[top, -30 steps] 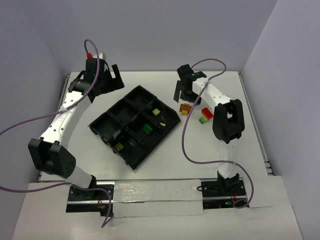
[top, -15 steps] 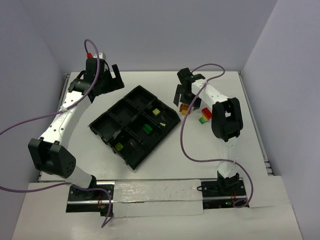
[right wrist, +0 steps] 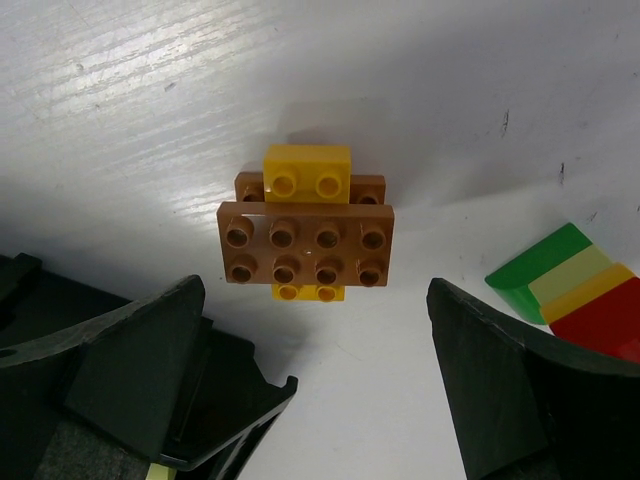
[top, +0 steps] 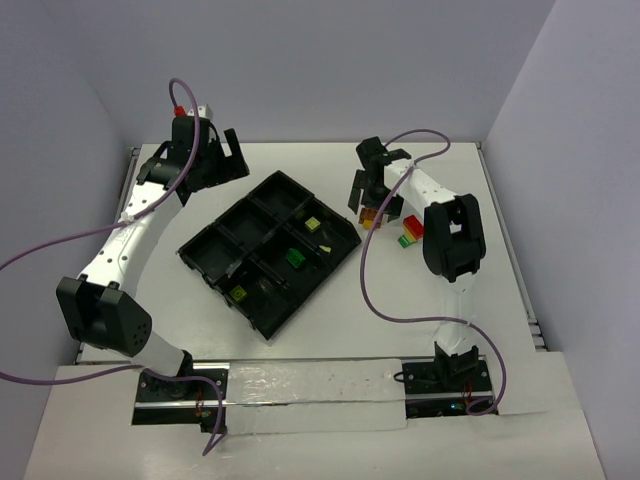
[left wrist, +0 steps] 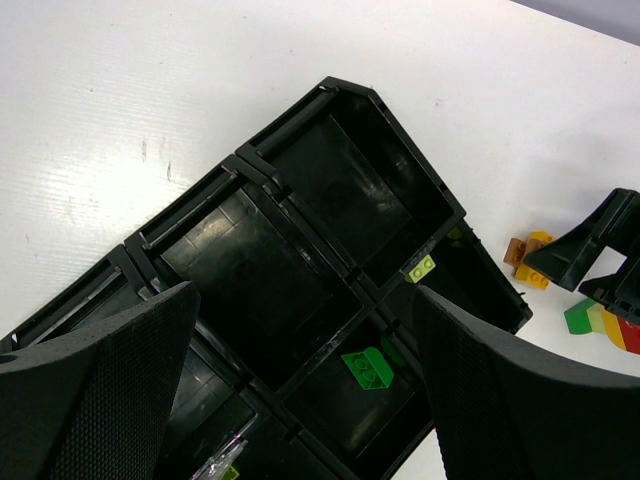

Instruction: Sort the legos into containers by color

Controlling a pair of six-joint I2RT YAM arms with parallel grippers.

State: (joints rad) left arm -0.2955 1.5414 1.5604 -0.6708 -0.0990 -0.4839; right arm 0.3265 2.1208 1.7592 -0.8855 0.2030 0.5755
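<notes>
The black tray [top: 215, 245] lies mid-table, holding a green brick [top: 294, 257], a pale yellow-green brick [top: 313, 225] and a yellow-green brick [top: 239, 293]. My right gripper [top: 371, 203] is open and empty, hovering over an orange-brown brick [right wrist: 306, 255] that lies on top of a yellow brick [right wrist: 306, 170]; its fingers [right wrist: 140, 370] stand wide on either side, just short of them. A green, pale yellow, orange and red stack [right wrist: 575, 290] lies to the right. My left gripper [top: 205, 160] is open and empty at the far left, above the tray [left wrist: 300, 215].
The tray's corner [right wrist: 235, 390] sits right under my right gripper's left finger. The left wrist view shows the green brick [left wrist: 366, 368], the pale brick [left wrist: 421, 267] and the right gripper [left wrist: 600, 250]. Walls close in the table at the back and both sides.
My right gripper has come nearer and now partly covers the orange and yellow bricks in the top view. The left arm has not moved.
</notes>
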